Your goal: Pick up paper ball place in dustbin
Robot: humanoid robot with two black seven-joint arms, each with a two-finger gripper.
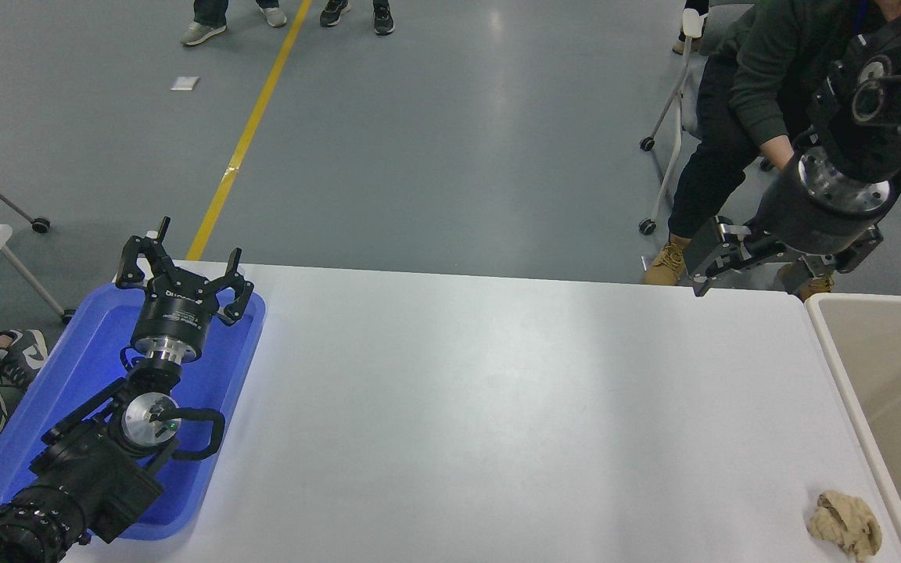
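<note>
The paper ball (845, 524), a crumpled tan wad, lies on the white table (458, 407) near its front right corner, close to the dustbin. Only part of the beige dustbin (842, 367) shows, along the right edge of the picture. High over the table's far right corner hangs my right gripper (759, 272), open and empty, far behind the ball. My left gripper (184, 270) is parked over the blue tray at the left, also open and holding nothing.
A shallow blue tray (67, 367) sits at the table's left edge under my left arm. A person (755, 86) bends forward beyond the far right corner, just behind my right arm, beside a wheeled chair (665, 148).
</note>
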